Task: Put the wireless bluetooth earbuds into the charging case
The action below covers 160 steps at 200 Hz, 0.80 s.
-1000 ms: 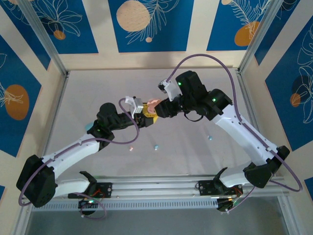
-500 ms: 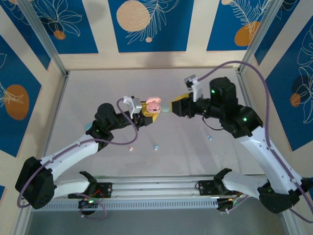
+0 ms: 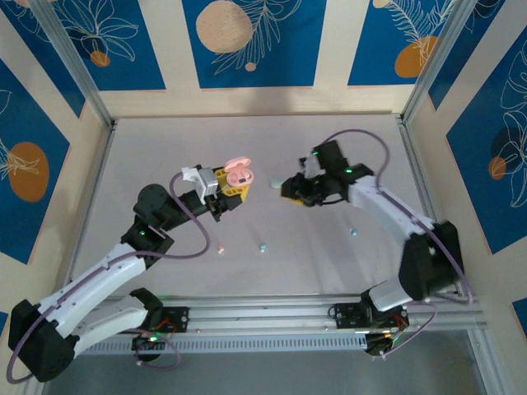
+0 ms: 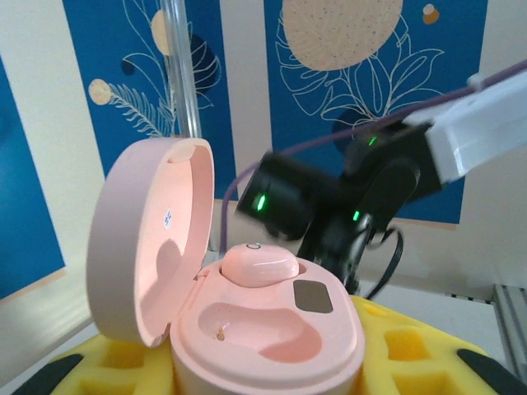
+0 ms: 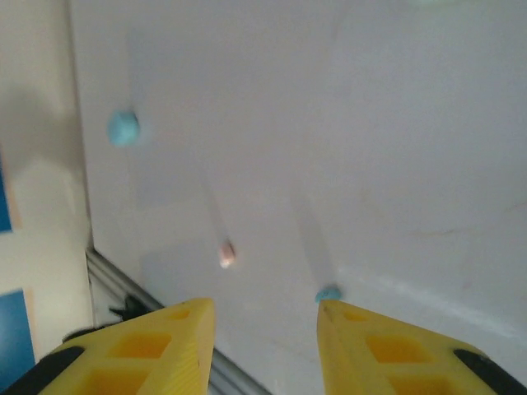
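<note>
Inspection of the step in hand: left end effector (image 3: pixel 228 183) is clamped on the open pink charging case (image 4: pixel 272 366), held above the worktop (image 3: pixel 329 263) with its lid back. A seated pink earbud (image 4: pixel 259 265) fills the far socket; the near socket is vacant. Right end effector (image 5: pixel 262 319) has fingers apart and empty, above a loose pink earbud (image 5: pixel 226 253) and a blue earbud (image 5: pixel 329 292) on the worktop. Recommendation: descend squarely on the loose pink earbud, pinch its body gently, avoid nudging the blue earbud, hold the case level for insertion

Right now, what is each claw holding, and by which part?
Left claw grips the open pink case by its lower shell; right claw stands open, empty.
</note>
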Tool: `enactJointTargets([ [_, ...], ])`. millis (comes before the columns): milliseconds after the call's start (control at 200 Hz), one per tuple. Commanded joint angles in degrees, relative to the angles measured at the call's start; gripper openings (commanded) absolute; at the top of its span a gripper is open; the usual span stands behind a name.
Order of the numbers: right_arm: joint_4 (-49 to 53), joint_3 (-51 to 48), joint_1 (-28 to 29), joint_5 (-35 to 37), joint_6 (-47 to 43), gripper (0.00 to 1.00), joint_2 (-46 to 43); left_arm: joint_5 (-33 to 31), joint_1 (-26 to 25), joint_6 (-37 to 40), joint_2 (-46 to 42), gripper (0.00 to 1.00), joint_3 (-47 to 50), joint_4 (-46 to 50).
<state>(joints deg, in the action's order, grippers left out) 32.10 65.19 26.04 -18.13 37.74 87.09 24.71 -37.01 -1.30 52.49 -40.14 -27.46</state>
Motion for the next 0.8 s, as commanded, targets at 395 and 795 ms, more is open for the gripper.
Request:
enactJointTargets([
  [395, 1.9, 18.9, 20.7, -5.5, -3.1, 0.39, 29.4, -6.1, -0.1, 3.9, -9.5, 0.31, -4.0, 14.6],
  [795, 4.8, 24.8, 24.1, -6.9, -4.8, 0.38, 36.9, -5.8, -0.1, 3.8, -9.8, 0.31, -3.1, 15.0],
])
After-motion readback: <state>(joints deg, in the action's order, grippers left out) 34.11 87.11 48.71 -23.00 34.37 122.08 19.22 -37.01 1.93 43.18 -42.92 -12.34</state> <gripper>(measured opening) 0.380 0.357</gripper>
